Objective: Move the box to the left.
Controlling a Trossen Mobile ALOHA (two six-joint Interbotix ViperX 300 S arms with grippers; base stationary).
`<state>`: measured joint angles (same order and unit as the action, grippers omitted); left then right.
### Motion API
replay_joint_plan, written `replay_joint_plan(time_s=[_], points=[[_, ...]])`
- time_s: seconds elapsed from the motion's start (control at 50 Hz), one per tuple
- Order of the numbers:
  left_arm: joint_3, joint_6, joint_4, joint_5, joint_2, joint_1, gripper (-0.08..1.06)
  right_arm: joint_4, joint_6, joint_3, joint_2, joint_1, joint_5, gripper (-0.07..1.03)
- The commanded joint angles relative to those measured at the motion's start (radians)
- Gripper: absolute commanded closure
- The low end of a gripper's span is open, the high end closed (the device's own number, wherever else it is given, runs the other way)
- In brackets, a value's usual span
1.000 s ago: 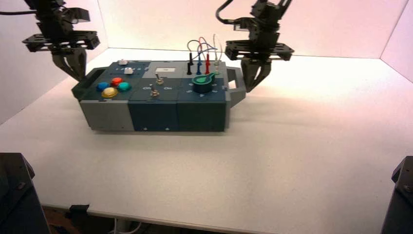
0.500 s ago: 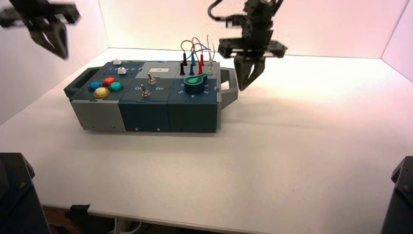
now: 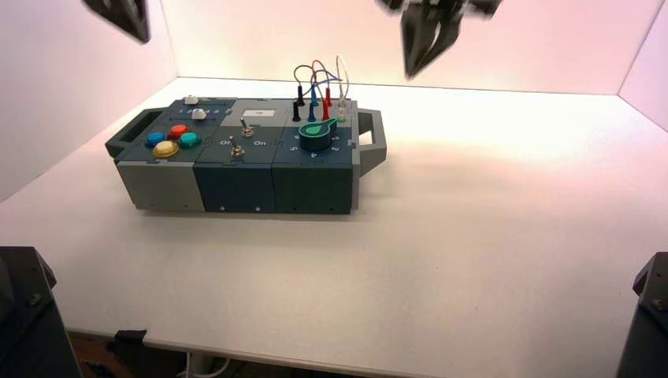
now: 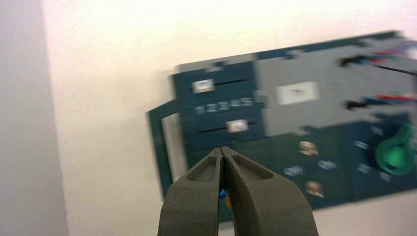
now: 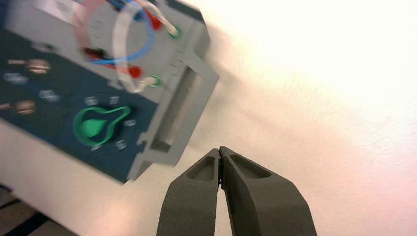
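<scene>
High view: the box (image 3: 236, 157) sits on the left part of the tabletop (image 3: 488, 236), a little farther left than in the earliest frame, its long side facing the camera. The left tool (image 3: 130, 17) has risen from beside the dark left handle (image 3: 130, 132) to the picture's upper left edge. The right tool (image 3: 411, 72) has lifted from beside the grey right handle (image 3: 373, 142) and now hangs above and beyond it. Both tools are closed, fingertips together, gripping nothing, and apart from the box.

The left handle comes near the left wall (image 3: 94, 71), with a narrow strip of surface between. Behind the box, a strip separates it from the back wall (image 3: 520, 47). Open tabletop stretches widely to the right and reaches forward to the front edge (image 3: 260, 361).
</scene>
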<state>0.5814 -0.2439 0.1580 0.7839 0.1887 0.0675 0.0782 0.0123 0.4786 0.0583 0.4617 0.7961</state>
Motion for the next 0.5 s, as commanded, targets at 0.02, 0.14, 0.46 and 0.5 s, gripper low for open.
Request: replay_joint_plan(time_s=[0.02,0.14,0.46,0.5], points=[[-0.008,-0.005,0.002,0.012,0.089,0.052,0.99,0.002,-0.035,0.015,0.167,0.037,0.0,0.98],[-0.002,-0.005,0.006,0.02,0.138,0.078,0.81,0.0,-0.067,0.058,0.302,0.069,0.002,0.94],[0.044,-0.002,0.025,0.025,0.202,0.198,0.45,0.0,-0.163,0.198,0.541,0.163,-0.008,0.04],[0.051,-0.003,0.025,0.015,0.201,0.222,0.44,0.0,-0.167,0.218,0.557,0.166,-0.014,0.04]])
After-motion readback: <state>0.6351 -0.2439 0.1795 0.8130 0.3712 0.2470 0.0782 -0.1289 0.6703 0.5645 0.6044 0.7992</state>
